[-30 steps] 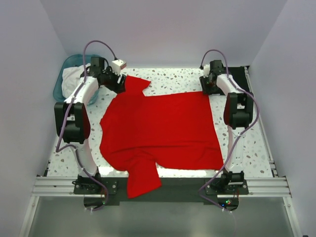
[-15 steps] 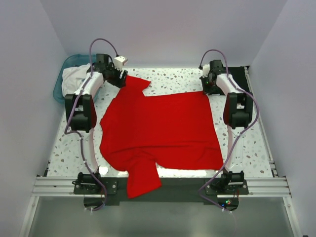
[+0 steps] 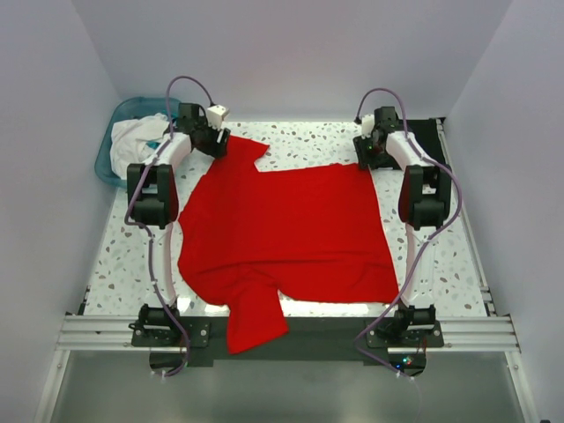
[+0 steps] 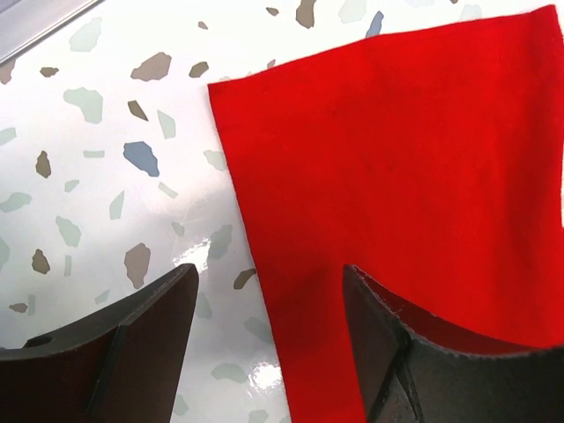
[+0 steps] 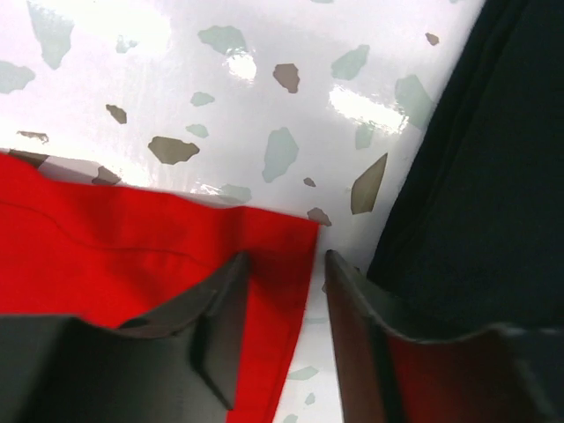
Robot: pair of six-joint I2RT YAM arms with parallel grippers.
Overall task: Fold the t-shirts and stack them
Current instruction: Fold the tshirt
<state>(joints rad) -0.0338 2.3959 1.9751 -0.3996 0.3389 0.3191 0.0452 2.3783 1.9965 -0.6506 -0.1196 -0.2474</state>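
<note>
Left wrist: L fingers (image 4: 269, 273) wide open astride red t-shirt (image 4: 397, 159) edge; R fingers (image 5: 285, 260) ajar at corner.

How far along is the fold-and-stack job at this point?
Done: the black t-shirt looks folded, lying at the far right. In hand: the red t-shirt is spread flat, unfolded; the left gripper straddles its far sleeve edge and the right gripper its far right corner, both open. Left: grip, fold, and stack it on the black one.
</note>
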